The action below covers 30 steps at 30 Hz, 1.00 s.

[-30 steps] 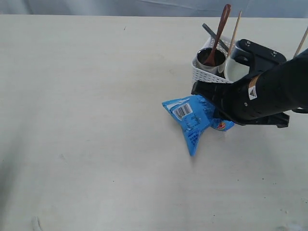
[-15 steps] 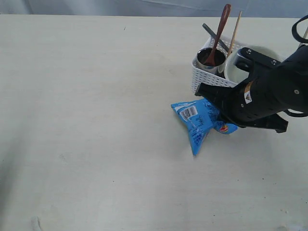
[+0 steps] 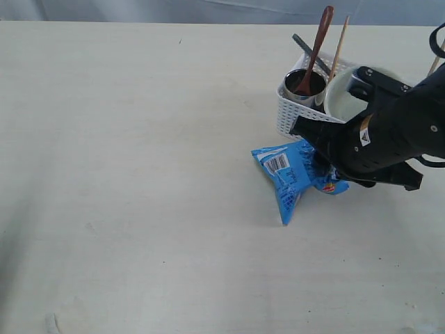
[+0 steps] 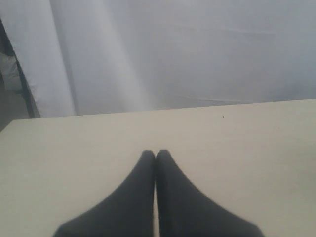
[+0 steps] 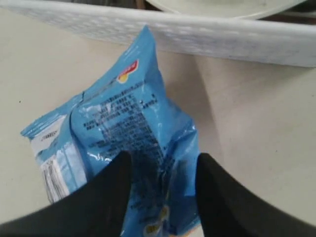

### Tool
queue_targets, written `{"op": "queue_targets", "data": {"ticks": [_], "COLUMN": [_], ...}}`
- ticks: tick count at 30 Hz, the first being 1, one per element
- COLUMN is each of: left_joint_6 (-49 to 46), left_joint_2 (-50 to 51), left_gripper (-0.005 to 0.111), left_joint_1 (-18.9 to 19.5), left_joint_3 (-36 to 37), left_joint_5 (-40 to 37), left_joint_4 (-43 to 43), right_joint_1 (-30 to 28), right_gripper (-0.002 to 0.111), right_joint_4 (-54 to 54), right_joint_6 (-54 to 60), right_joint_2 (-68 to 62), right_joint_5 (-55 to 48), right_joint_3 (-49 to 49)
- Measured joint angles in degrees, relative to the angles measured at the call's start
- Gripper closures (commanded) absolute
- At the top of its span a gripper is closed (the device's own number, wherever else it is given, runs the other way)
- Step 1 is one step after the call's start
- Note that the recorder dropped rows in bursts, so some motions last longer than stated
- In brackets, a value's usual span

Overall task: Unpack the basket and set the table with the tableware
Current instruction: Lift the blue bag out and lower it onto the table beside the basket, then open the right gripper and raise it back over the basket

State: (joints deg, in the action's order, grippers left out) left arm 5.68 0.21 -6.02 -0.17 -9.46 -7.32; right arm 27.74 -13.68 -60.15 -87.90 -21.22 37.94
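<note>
A white lattice basket [image 3: 295, 115] stands at the table's [image 3: 139, 174] far right. It holds a steel cup [image 3: 304, 89] with a dark wooden spoon [image 3: 321, 35], an off-white bowl [image 3: 342, 99], a chopstick [image 3: 339, 42] and a grey metal handle [image 3: 304, 47]. No brown plate shows. The blue snack packet [image 3: 286, 175] lies on the table in front of the basket. My right gripper [image 5: 163, 160] is open, its fingers astride the packet [image 5: 123, 113] just short of the basket wall [image 5: 222, 37]. My left gripper [image 4: 155, 154] is shut and empty over bare tabletop.
A second chopstick [image 3: 437, 59] sticks up at the right edge. The right arm [image 3: 389, 136] covers the basket's near right part. A pale curtain [image 4: 173, 49] hangs behind the table's far edge.
The right arm and the blue packet shifted slightly right and toward the basket's front; the packet now lies lower on the table. The basket's contents did not move.
</note>
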Motion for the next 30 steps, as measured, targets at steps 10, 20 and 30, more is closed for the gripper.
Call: {"op": "queue_targets", "data": {"ticks": [10,20,30], "left_joint_6": [0.0,0.0,0.0], "left_joint_2": [0.0,0.0,0.0], "left_gripper": [0.107,0.107,0.107], "left_joint_1": [0.0,0.0,0.0], "left_joint_3": [0.0,0.0,0.0], "left_joint_5": [0.0,0.0,0.0], "left_joint_4": [0.0,0.0,0.0], "right_joint_1": [0.0,0.0,0.0], "right_gripper": [0.059,0.059,0.059], "right_joint_4": [-1.36,2.01,1.33], "right_joint_6": [1.26,21.13,31.29], "right_joint_2": [9.15,45.33,70.32], "right_joint_5": [-3.35,-26.01,-36.68], "right_joint_3": [0.0,0.0,0.0]}}
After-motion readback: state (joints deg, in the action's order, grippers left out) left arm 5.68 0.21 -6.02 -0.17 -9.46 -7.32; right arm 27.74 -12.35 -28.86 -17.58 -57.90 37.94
